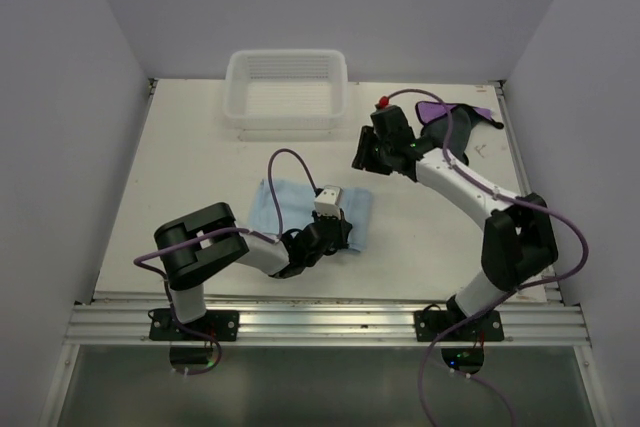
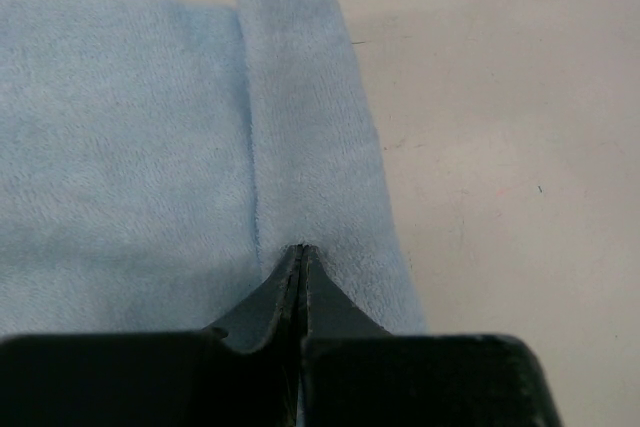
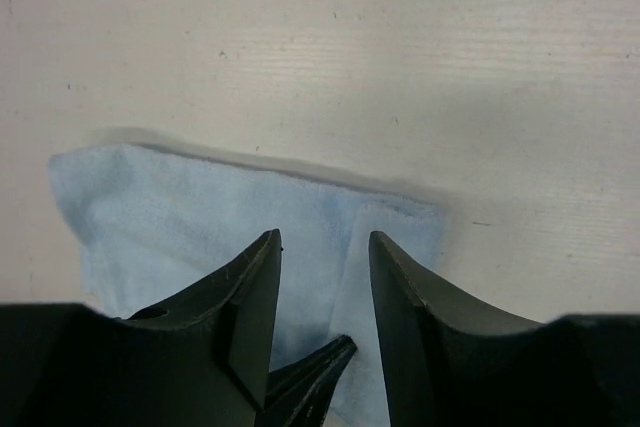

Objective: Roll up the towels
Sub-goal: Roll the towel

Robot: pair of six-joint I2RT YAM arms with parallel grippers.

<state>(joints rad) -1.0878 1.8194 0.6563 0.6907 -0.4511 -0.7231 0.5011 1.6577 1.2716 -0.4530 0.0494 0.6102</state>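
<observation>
The light blue towel [image 1: 295, 207] lies flat at the table's middle, its right edge turned over into a narrow fold [image 2: 310, 147]. My left gripper [image 1: 338, 230] is shut at the near end of that fold [image 2: 300, 250], with a sliver of blue cloth between the jaws. My right gripper [image 1: 365, 155] hovers open above the towel's far side [image 3: 325, 242], nothing between its fingers. Through it I see the towel [image 3: 200, 217] and the left gripper's fingertips [image 3: 325, 362] below. The purple towel with a dark side [image 1: 452, 112] lies crumpled at the far right, behind the right arm.
A white slatted basket [image 1: 287, 88] stands at the back middle of the table. White walls close in the left, right and back sides. A metal rail [image 1: 320, 322] runs along the near edge, where both arm bases sit.
</observation>
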